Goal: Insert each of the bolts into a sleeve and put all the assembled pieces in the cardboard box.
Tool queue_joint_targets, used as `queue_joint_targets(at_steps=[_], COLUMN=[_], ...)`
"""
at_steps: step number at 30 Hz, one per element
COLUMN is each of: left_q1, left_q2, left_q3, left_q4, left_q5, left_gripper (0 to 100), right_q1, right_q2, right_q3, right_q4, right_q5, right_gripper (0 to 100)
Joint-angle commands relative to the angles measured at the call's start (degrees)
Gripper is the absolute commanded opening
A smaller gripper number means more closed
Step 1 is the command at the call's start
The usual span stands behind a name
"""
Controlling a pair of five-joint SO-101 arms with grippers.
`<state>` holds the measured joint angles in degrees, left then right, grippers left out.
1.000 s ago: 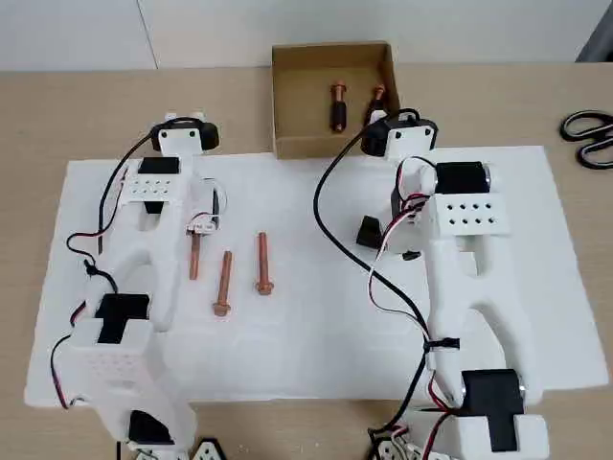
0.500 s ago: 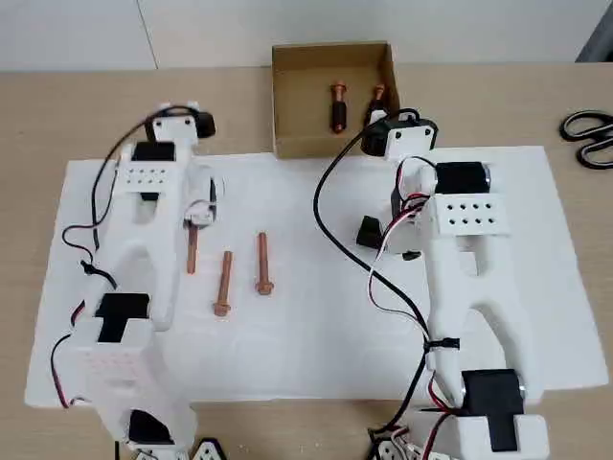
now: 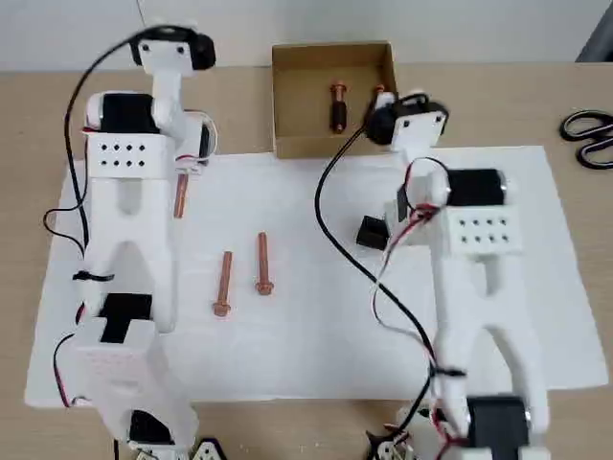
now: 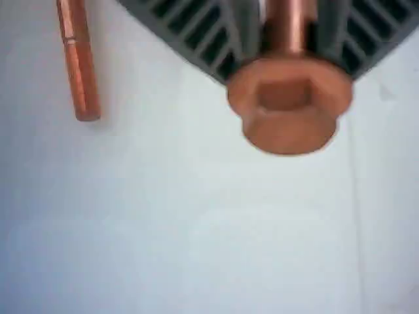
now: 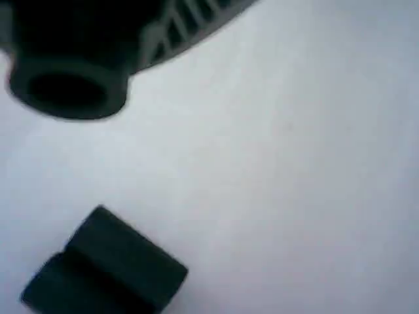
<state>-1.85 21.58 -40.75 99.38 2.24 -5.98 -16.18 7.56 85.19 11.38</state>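
1. The left end effector [image 4: 286, 29] is closed on the held bolt [image 4: 288, 104], gripping its shank between ribbed fingers [image 4: 196, 39] with the hexagonal head hanging clear below them. From the high view this held bolt [image 3: 181, 196] is over the far left part of the white sheet [image 3: 316, 345], which lies on the tabletop [image 3: 498, 105].
2. Just right of that arm, 2 bolts lie flat on the sheet, side by side and apart: the first loose bolt [image 3: 223, 283] and the second loose bolt [image 3: 262, 263], both with heads toward the near edge.
3. The cardboard box [image 3: 306, 147] sits on the tabletop, touching the sheet's far edge. Inside it are 2 assembled pieces, each a bolt in a black sleeve: the left piece [image 3: 338, 107] near the middle and the right piece [image 3: 376, 99] close to the right wall.
4. The 2 loose sleeves lie on the sheet just beside the right arm, empty.
5. The right end effector [image 5: 72, 33] is closed on the held sleeve [image 5: 65, 91], whose open bore faces the wrist camera; it hangs above the sheet, near the loose sleeves [image 5: 105, 275] but apart from them.
6. Scissors [image 3: 589, 137] lie on the tabletop at the far right, off the sheet.
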Motion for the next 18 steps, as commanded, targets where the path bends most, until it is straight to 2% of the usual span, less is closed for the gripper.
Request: queue_joint_targets(at_steps=[1, 6, 12, 15, 18], left_q1=[0.00, 0.44, 0.26, 0.35, 0.35], left_q2=[-4.66, -17.49, -29.10, -32.70, -35.43], left_q3=[-2.77, 0.48, 7.69, 12.44, 16.75], left_q4=[1.14, 1.05, 0.97, 0.88, -0.79], left_q5=[-0.35, -0.35, -0.44, -0.44, -0.44], left_gripper=[1, 1, 1, 1, 1], right_q1=[0.13, -0.04, -0.04, -0.13, -0.13], right_q2=[-8.84, -19.65, -31.52, -36.26, -39.60], right_q3=[-3.52, -0.35, 10.29, 16.09, 22.33], right_q4=[0.31, 0.22, -0.57, -3.74, -11.21], right_q5=[0.26, 0.35, 0.09, 0.09, -0.09], right_gripper=[0.4, 0.4, 0.4, 0.4, 0.4])
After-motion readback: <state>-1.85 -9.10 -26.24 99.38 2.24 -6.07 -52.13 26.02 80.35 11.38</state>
